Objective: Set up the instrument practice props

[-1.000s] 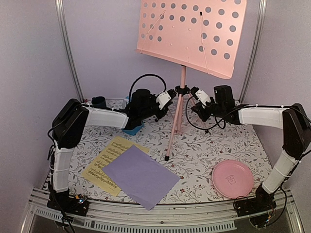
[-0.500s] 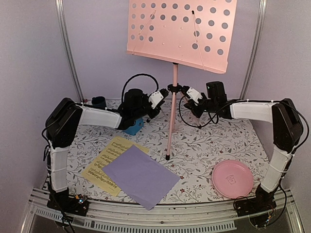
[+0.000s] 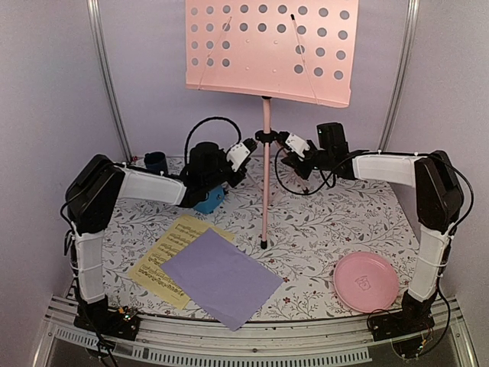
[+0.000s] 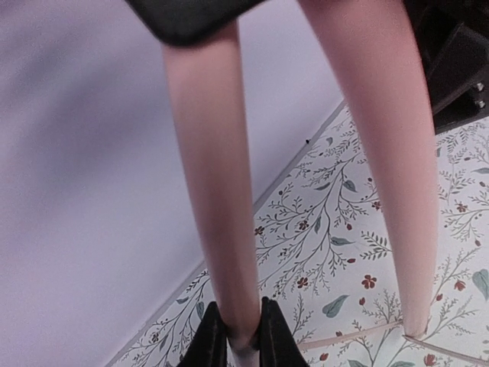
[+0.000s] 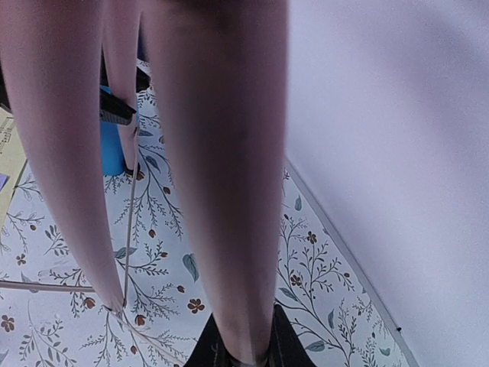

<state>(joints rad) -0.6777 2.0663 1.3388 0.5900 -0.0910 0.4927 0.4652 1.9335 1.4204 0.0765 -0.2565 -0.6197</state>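
Nearest me, toward the left, the lavender music sheet (image 3: 221, 277) is lying flat on the floral table (image 3: 321, 222). It is overlapping the near right part of the yellow music sheet (image 3: 162, 260), whose printed staves are showing on the left. Over on the near right the round pink plate (image 3: 350, 289) is sitting by itself, well apart from the sheets. Farther in, around the middle of the table, the pink tripod music stand (image 3: 265, 183) is standing upright, one foot resting on the table near the lavender sheet's far right edge. Both arms are reaching in to it from either side. The left gripper (image 4: 243, 342) is pinching one slim pink leg (image 4: 218, 191), its dark fingers (image 4: 208, 345) drawn in narrow around it. The right gripper (image 5: 243, 345) is clamping another leg (image 5: 221, 191) the same way, fingers tight on either side. Just under the left arm's wrist the blue pyramid metronome (image 3: 208, 202) is sitting on the table, mostly hidden. The small dark blue cup (image 3: 156, 161) is standing at the far left by the wall. High above them all, the stand's perforated desk (image 3: 267, 50) is facing toward me, its lower edge dipping a little to the right.
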